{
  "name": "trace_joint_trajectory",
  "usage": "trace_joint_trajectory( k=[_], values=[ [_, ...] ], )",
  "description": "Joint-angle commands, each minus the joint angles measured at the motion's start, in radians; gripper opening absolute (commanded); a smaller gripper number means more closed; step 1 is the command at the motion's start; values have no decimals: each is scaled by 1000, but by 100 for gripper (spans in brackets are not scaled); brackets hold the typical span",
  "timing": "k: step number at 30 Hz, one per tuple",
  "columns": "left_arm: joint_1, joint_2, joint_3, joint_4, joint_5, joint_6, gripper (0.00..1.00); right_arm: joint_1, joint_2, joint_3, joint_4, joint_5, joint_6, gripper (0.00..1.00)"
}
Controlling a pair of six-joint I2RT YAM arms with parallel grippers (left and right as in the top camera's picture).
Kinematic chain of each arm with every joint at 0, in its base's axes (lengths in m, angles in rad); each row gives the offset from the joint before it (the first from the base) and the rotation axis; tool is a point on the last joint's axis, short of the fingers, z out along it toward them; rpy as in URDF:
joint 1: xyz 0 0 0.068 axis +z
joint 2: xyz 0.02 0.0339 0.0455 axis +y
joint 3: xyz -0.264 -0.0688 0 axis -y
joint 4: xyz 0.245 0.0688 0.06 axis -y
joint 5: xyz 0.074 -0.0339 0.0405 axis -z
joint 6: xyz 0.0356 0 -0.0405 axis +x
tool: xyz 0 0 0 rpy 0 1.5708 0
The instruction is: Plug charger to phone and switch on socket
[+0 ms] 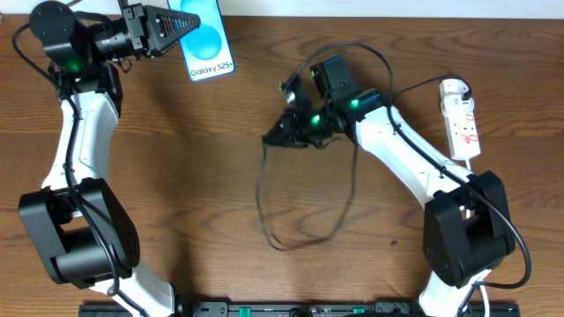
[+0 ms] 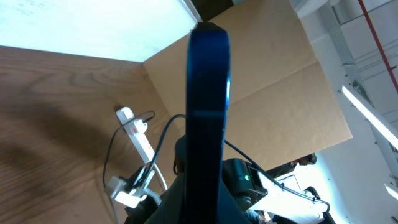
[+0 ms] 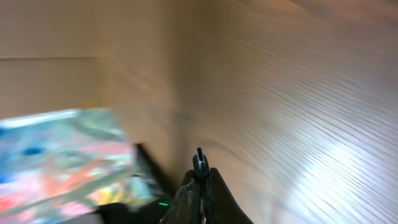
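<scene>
Left pincer around "Galaxy S25+" phone, right pincer around charger

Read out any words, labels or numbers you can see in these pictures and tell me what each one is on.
"Galaxy S25+": dark text on the light blue screen of the phone, overhead view.
Red markings on the socket: too small to read.
Left wrist view: nothing legible.
Right wrist view: too blurred to read anything.
</scene>
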Motion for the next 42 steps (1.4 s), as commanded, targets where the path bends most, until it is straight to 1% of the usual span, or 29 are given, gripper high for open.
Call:
trace_joint_trajectory(
  k=[1,5,9,19,21,25,28,33,39,42],
  values=[
    [-1,-17,3,8,4,28,7,14,0,2,-50,218,-86,1],
    [-1,-17,3,8,4,28,7,6,1,2,-87,385,-47,1],
    [-1,-17,3,8,4,28,7,4,27,2,-111,485,-40,1],
    [-1,-17,3,8,4,27,7,9,178,2,-64,489,3,1],
    [-1,-17,3,8,4,27,7,9,185,2,-56,490,4,4],
    [-1,-17,3,8,4,28,7,9,187,2,-61,496,5,21],
    [-1,-17,3,8,4,28,7,12,187,2,-69,494,10,28],
    [-1,-17,3,8,4,28,7,37,187,2,-89,477,66,30],
    [-1,-17,3,8,4,27,7,55,198,1,-130,478,227,31],
    [-1,-17,3,7,4,27,7,57,210,1,-132,478,267,31]
  ],
)
